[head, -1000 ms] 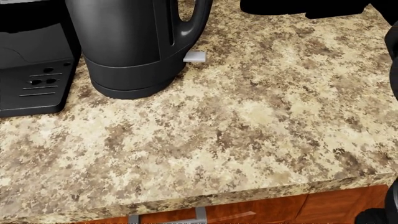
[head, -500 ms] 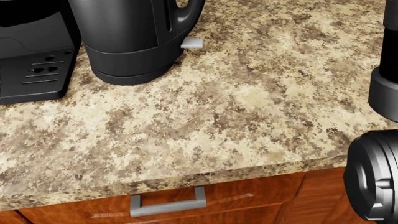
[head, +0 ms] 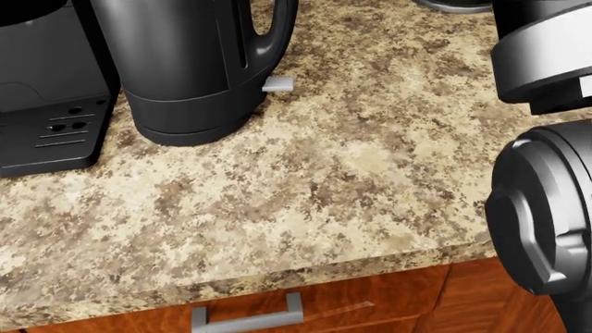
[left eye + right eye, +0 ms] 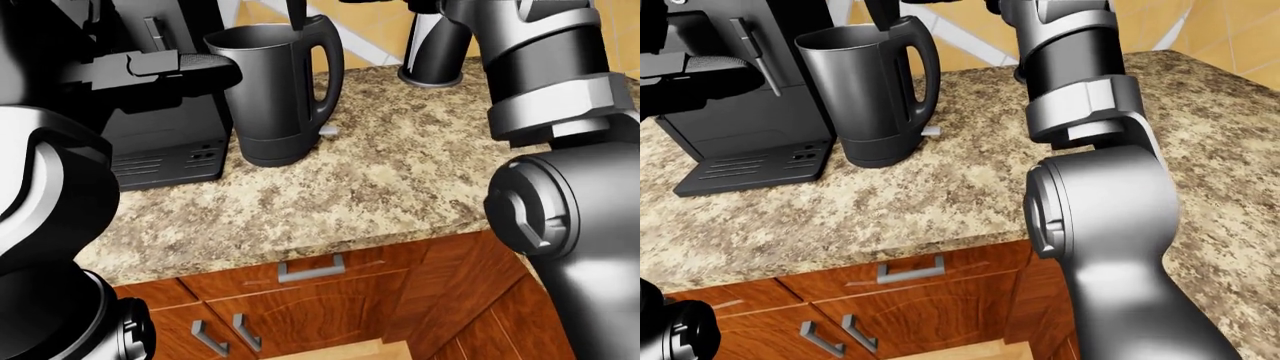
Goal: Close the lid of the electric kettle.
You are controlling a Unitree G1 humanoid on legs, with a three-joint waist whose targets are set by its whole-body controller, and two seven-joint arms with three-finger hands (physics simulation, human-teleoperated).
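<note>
Left-eye view has the electric kettle [image 4: 278, 97] standing on the speckled surface [image 4: 400, 172] beside the coffee machine [image 4: 160, 142], its mouth open and its lid [image 4: 296, 13] upright, cut off by the top edge. Both arms rise past the frame; neither robot hand shows, so their grip cannot be told. A small grey switch [image 3: 278, 84] juts at the kettle's base.

right arm [image 4: 1095, 187] raised upward through the right-eye view, left arm [image 4: 50, 195] bent at left, hands out of view
</note>
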